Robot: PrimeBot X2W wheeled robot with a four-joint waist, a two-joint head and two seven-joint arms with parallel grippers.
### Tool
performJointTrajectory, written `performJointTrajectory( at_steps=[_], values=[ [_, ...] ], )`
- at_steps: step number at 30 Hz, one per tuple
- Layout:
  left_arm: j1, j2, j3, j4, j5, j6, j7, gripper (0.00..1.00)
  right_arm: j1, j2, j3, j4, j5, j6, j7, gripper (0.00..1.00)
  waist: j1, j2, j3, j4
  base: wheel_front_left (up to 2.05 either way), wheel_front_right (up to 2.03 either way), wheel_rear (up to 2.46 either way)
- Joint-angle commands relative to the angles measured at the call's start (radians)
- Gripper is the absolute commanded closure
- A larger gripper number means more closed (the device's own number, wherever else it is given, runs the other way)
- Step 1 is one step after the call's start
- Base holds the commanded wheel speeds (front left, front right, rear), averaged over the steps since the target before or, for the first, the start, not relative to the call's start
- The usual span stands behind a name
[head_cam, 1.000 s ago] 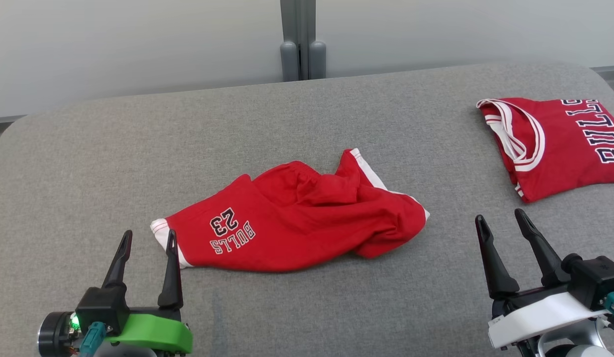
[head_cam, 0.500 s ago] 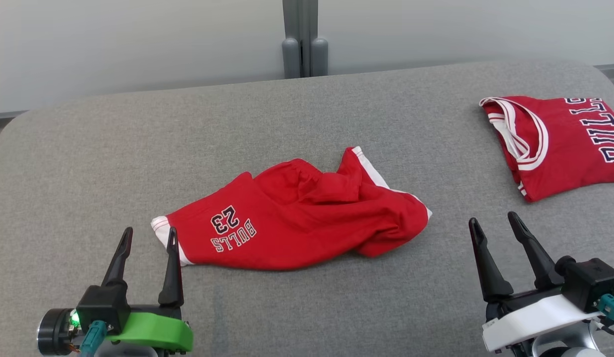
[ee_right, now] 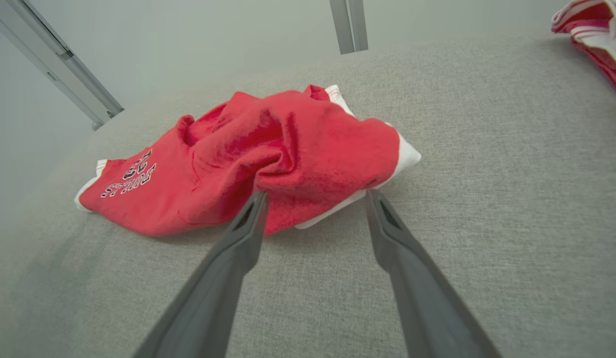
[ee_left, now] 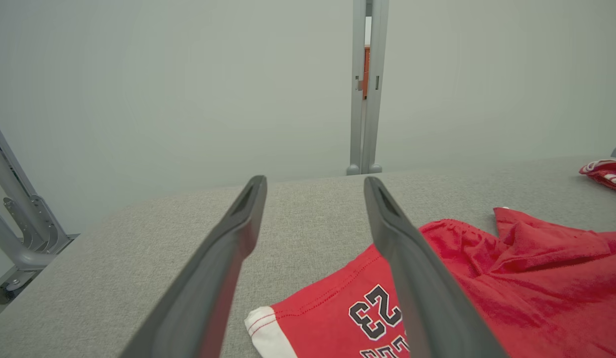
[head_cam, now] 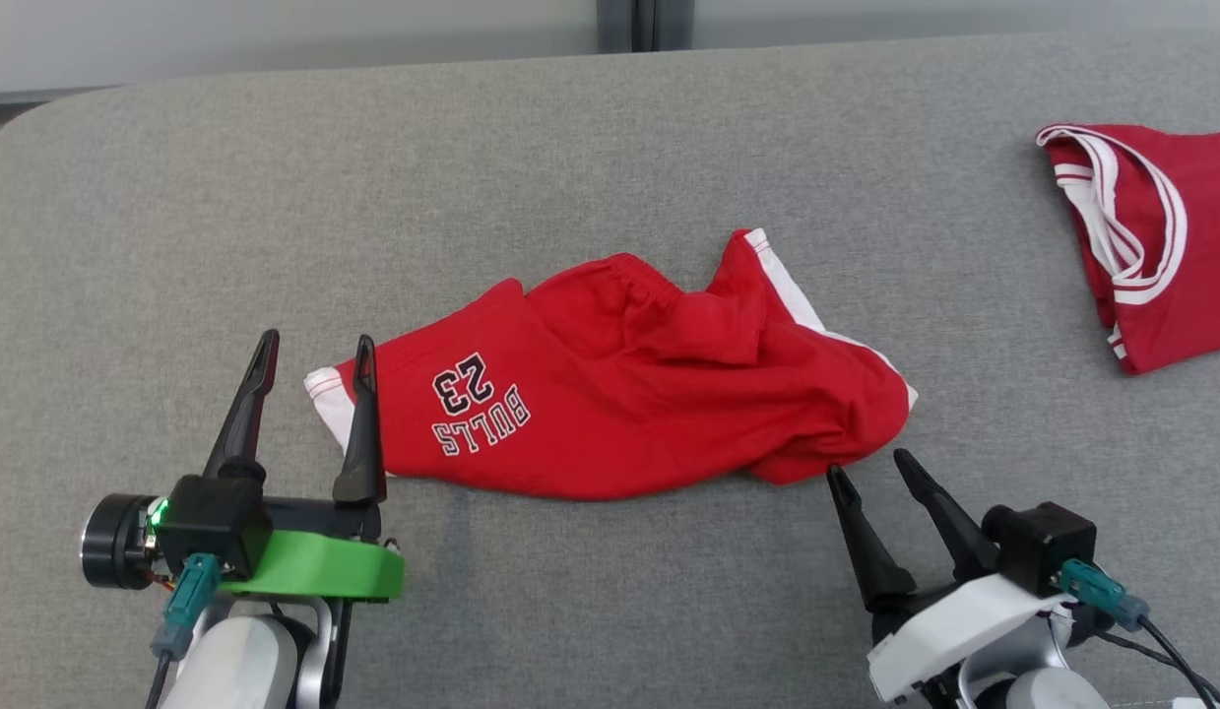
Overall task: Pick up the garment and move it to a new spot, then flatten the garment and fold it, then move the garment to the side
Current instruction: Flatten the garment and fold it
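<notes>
— Where does your left tool stand?

— My left tool (head_cam: pixel 316 338) hovers at the left end of the garment (head_cam: pixel 619 394); its fingers (head_cam: pixel 360 423) are spread wide and hold nothing; the inner one crosses the white hem (head_cam: pixel 326 389) in the head view; I cannot tell whether it touches.

— And the garment itself?

— Red shorts, crumpled, lying mid-table (head_cam: pixel 610 138); the "BULLS 23" print faces up near my left tool; the cloth bunches into folds toward the right.

— Your right tool?

— My right tool (head_cam: pixel 867 463) is parted too, and empty; its fingertips (head_cam: pixel 839 487) sit just at the near edge of the shorts' right end; a red jersey (head_cam: pixel 1161 256) lies well apart, at the table's far right.
</notes>
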Motion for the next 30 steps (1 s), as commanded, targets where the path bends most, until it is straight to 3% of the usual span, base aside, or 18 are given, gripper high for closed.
performJointTrajectory(
  at_steps=[1,5,7,13,19,25,30],
  values=[
    [-0.028,-0.003,0.002,0.009,0.005,-0.008,-0.007,0.0,-0.035,0.002,0.008,0.029,0.009,0.0,-0.015,0.0,0.0,-0.0001,0.061,0.043,0.0,0.0,0.0],
    [-0.056,-0.013,-0.001,0.029,0.011,-0.016,-0.012,0.0,-0.1,0.009,0.016,0.112,0.025,0.0,-0.044,0.0,0.0,-0.0001,0.081,0.057,0.0,0.0,0.0],
    [-0.062,-0.012,0.0,0.039,0.02,-0.014,-0.014,0.0,-0.118,0.007,0.016,0.134,0.03,0.0,-0.067,1.0,0.0,-0.0001,0.084,0.061,0.0,0.0,0.0],
    [-0.062,-0.016,0.015,0.046,0.022,-0.014,-0.016,0.0,-0.098,-0.022,-0.015,0.075,0.031,0.0,-0.125,1.0,0.0,-0.0001,0.083,0.044,0.0,0.0,0.0],
    [-0.054,-0.011,0.039,0.041,0.036,-0.007,-0.016,0.0,-0.047,-0.052,-0.112,-0.094,0.002,0.0,-0.114,1.0,0.0,-0.0001,0.086,0.007,0.0,0.0,0.0],
    [-0.059,-0.021,0.047,0.029,0.045,-0.014,-0.016,0.0,-0.028,-0.09,-0.226,-0.289,-0.045,0.0,-0.038,1.0,0.0,-0.0001,0.094,-0.004,0.0,0.0,0.0],
    [-0.078,-0.035,0.044,0.021,0.053,-0.023,-0.016,0.0,-0.095,-0.124,-0.209,-0.392,-0.061,0.0,0.06,1.0,0.0,-0.0001,0.113,0.01,0.0,0.0,0.0]
  ],
)
